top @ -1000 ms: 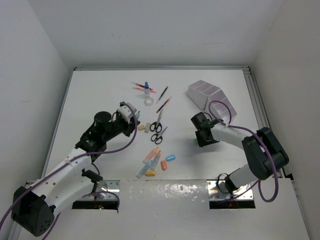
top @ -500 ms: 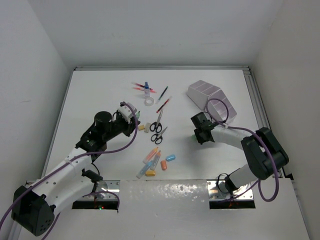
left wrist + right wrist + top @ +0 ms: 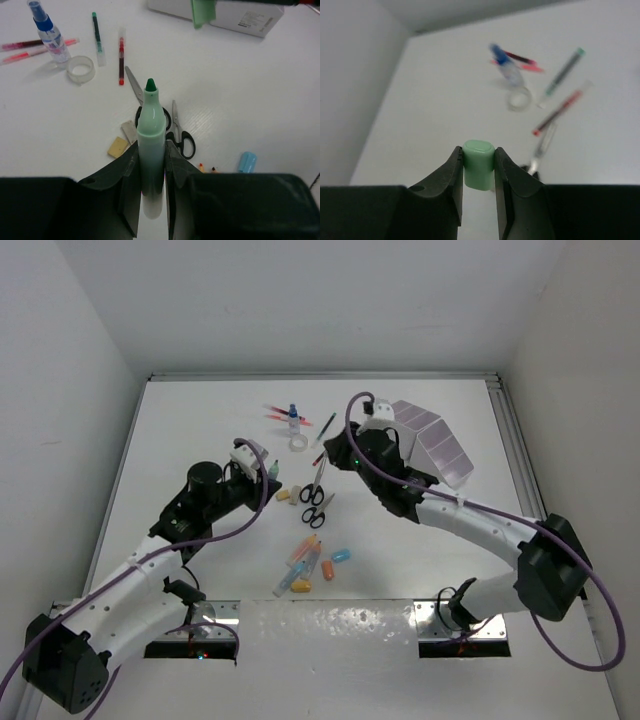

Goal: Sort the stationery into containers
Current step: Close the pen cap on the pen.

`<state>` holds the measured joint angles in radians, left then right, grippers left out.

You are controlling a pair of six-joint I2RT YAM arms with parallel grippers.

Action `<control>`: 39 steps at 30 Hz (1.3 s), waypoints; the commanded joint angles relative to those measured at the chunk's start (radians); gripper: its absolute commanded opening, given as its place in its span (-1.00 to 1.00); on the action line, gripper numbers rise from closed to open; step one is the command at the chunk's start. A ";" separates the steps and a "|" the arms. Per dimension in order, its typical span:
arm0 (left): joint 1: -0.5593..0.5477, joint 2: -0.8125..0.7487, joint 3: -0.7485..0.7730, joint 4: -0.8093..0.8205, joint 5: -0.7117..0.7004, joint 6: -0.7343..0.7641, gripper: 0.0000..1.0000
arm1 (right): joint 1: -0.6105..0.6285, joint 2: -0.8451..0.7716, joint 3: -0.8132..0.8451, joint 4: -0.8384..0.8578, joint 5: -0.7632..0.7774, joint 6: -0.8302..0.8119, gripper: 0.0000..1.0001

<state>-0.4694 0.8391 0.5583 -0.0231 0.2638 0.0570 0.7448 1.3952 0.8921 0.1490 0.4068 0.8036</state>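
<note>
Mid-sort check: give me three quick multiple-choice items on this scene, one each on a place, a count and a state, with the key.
1. The tape ring lies: A beside the spray bottle; B at the near edge; C in a gripper.
2. Pairs of scissors in view: A one; B two; C four.
3. The green marker in the left gripper is: A capped; B uncapped; C dropped.
Key: A, it rests by the bottle; B, two black-handled pairs show; B, its tip is bare.

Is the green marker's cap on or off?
Off. The marker in the left hand shows its bare tip, and the right hand holds the cap.
</note>
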 commanded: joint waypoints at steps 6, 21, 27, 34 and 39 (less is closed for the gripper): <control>-0.003 -0.021 0.095 -0.029 -0.001 -0.171 -1.00 | 0.142 0.010 0.131 0.388 -0.101 -0.302 -1.00; -0.005 -0.006 0.111 0.077 0.025 -0.115 -1.00 | 0.211 0.053 0.146 0.517 -0.163 -0.316 -1.00; -0.005 0.012 0.089 0.144 0.029 -0.126 -1.00 | 0.212 0.082 0.136 0.554 -0.146 -0.304 -1.00; -0.005 0.008 0.084 0.155 0.012 -0.109 -1.00 | 0.212 0.090 0.119 0.564 -0.137 -0.281 -1.00; -0.003 0.008 0.086 0.172 -0.009 -0.118 -1.00 | 0.220 0.082 0.093 0.555 -0.137 -0.268 -1.00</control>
<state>-0.4702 0.8528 0.6266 0.0780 0.2687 -0.0593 0.9520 1.4910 0.9962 0.6525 0.2607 0.5194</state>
